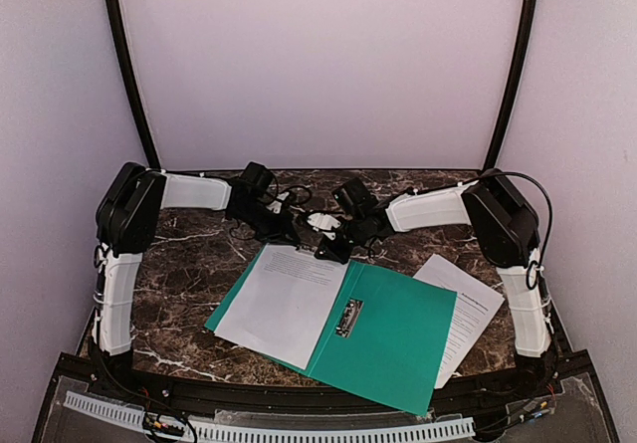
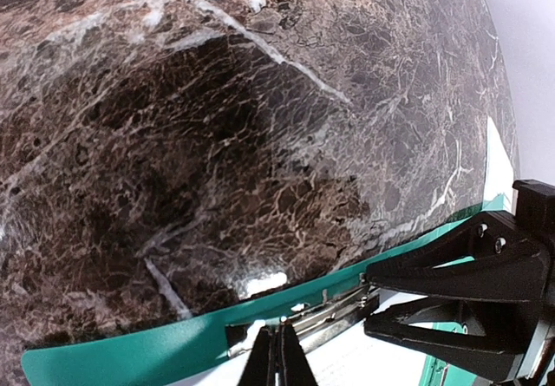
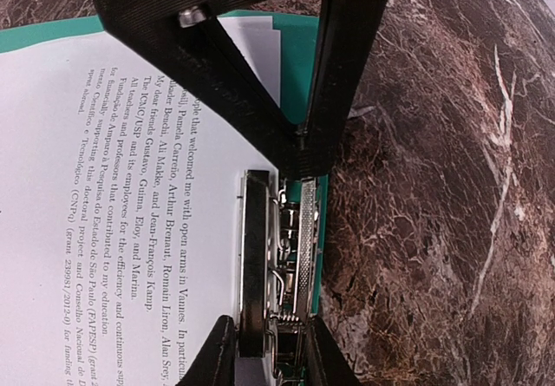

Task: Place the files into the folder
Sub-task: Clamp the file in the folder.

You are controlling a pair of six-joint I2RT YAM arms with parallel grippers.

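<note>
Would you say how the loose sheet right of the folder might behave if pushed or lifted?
The sheet looks thin and lies flat, so it would probably droop if lifted by one edge. On the glossy marble table it would likely slide easily. Part of it lies under the folder, so a push might buckle it.

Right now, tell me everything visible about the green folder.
The folder is thin teal-green plastic, lying open on the marble table. A sheet covers its left half; the right half is bare and overlaps a second sheet. A metal clasp sits on the fold. At the far edge the right gripper is shut on a metal clip, the shut left gripper beside it.
</note>
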